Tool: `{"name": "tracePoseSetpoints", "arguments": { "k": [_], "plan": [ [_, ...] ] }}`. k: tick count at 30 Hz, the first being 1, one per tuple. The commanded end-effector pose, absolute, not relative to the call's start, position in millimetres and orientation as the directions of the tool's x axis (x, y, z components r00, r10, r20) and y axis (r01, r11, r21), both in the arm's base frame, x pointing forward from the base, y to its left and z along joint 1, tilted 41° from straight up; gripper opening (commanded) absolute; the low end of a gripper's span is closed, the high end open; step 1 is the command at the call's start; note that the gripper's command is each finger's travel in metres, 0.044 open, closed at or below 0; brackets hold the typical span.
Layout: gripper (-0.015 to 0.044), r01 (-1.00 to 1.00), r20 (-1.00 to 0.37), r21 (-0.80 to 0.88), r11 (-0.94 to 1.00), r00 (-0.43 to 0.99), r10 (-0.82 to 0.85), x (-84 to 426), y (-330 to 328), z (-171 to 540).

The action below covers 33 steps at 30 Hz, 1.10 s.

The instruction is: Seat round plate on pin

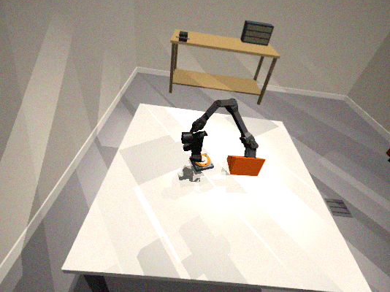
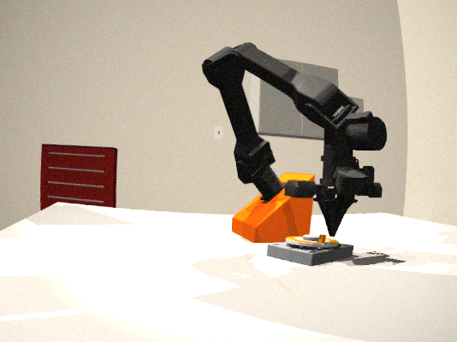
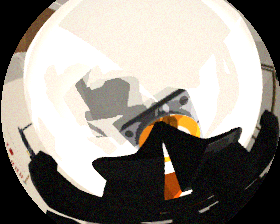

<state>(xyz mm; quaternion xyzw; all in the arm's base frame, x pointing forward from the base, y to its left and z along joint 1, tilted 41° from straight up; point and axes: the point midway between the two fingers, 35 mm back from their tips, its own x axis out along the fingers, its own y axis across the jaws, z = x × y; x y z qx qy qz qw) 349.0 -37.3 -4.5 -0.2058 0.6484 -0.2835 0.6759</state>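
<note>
We see the gripper (image 2: 333, 232) pinched to its narrowest, the two fingers pressed into a single downward point with nothing between them. In the exterior view that point hangs at the right of centre, just beside the small orange tab (image 2: 322, 238) standing up from the round plate (image 2: 312, 241) — whether the tip touches the tab or the plate we cannot tell. In the wrist view the dark fingers fill the lower half of the frame and meet just below centre, with the plate's orange (image 3: 145, 136) showing behind them.

The plate, grey with an orange rim, sits on the square grey base (image 2: 309, 252), around the low grey post (image 2: 311, 236) at its middle. It looks slightly tilted in the exterior view; the pin and the hole are too small to make out. In the top view the base (image 1: 203, 165) lies at the centre of the frame, half covered by the arm's wrist.

Counting outward: one plate, one base, one arm (image 2: 274, 74) — it rises from one orange wedge-shaped mount (image 2: 274, 220) just behind the base, bends high and comes down. All stand on one white table (image 1: 219, 235). Further off, at the top of the top view, stands one wooden shelf unit (image 1: 223, 61) with two boards, carrying one dark drawer box (image 1: 257, 33) and one small dark object (image 1: 182, 36). One red cabinet (image 2: 79, 176) shows at the left of the exterior view.
</note>
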Motion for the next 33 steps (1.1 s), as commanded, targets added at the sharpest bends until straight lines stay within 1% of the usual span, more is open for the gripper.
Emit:
{"name": "tracePoseSetpoints", "arguments": {
  "k": [1,33],
  "plan": [
    [0.0000,0.110,-0.757,-0.649,0.753,-0.001,-0.653,348.8,-40.9,-7.0],
    [0.0000,0.110,-0.756,-0.651,0.751,-0.001,-0.654,343.7,-68.1,15.9]
  ]
}}
